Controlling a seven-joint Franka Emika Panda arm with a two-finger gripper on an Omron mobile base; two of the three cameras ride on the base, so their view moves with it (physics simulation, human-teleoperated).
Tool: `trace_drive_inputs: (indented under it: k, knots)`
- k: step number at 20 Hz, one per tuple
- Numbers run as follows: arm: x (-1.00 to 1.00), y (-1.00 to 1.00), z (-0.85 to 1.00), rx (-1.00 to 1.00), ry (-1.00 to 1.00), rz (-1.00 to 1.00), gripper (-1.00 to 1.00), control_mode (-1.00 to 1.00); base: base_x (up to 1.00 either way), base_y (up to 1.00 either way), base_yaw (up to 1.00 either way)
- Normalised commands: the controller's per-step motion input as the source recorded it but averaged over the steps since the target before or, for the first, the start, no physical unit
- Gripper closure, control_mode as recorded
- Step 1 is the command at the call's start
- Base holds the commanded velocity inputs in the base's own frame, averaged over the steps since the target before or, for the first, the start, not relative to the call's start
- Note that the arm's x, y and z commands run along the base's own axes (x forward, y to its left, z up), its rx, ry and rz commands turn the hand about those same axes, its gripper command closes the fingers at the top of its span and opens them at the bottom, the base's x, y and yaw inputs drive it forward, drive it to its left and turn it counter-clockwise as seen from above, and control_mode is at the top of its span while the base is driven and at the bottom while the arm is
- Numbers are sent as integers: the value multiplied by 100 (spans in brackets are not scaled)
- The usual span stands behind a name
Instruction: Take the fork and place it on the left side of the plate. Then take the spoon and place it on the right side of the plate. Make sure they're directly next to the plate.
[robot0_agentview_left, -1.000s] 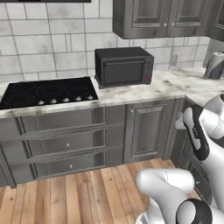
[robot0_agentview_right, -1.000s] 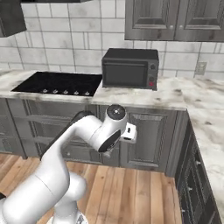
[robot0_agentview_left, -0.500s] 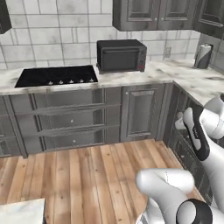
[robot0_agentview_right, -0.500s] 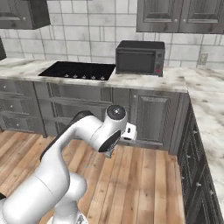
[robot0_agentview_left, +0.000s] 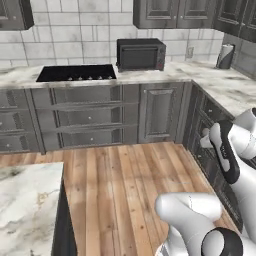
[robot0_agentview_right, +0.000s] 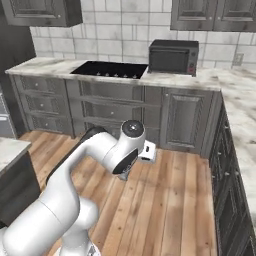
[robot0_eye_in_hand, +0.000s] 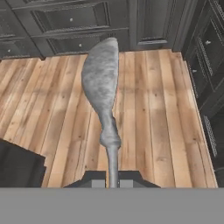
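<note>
Gripper (robot0_eye_in_hand: 113, 183): jaws nearly together, clamped on the thin handle of the spoon (robot0_eye_in_hand: 101, 83). The dark finger tips sit at the bottom of the hand view with the handle rising between them.

Spoon: silver-grey metal, oval bowl away from the fingers, held above the wood floor (robot0_eye_in_hand: 148, 109). The bowl looms large in the hand view and looks mottled grey; the handle narrows to a knot-like neck just above the grip.

Arm (robot0_agentview_right: 117, 155): white with dark joints, bent at the elbow over the floor in the right base view; its upper links stand at the lower right of the left base view.

Floor: light wooden planks running between the cabinet runs.

Cabinets (robot0_agentview_left: 90, 120): dark grey, drawers and doors, along the back wall and down the right side, meeting in a corner.

Counter (robot0_agentview_left: 175, 75): pale marble, L-shaped, on top of the cabinets.

Cooktop (robot0_agentview_left: 76, 73): black, set flush in the back counter, left of the microwave.

Microwave (robot0_agentview_left: 141, 54): dark, on the back counter against the tiled wall.

Island (robot0_agentview_left: 25, 200): marble-topped, at the lower left of the left base view.
</note>
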Motion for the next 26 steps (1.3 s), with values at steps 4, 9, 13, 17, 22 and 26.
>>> trace_drive_inputs:
  k: [4, 9, 13, 17, 22, 26]
  knots:
    - [0, 0, 0, 0, 0, 0, 100, 100, -100, 0, 15]
    - [0, 0, 0, 0, 0, 0, 100, 100, -100, 8, 13]
    - [0, 0, 0, 0, 0, 0, 100, 100, -100, 19, 11]
    - [0, 0, 0, 0, 0, 0, 100, 100, -100, 23, 11]
    - [0, 0, 0, 0, 0, 0, 100, 100, -100, 31, 9]
    - [0, 0, 0, 0, 0, 0, 100, 100, -99, 57, 2]
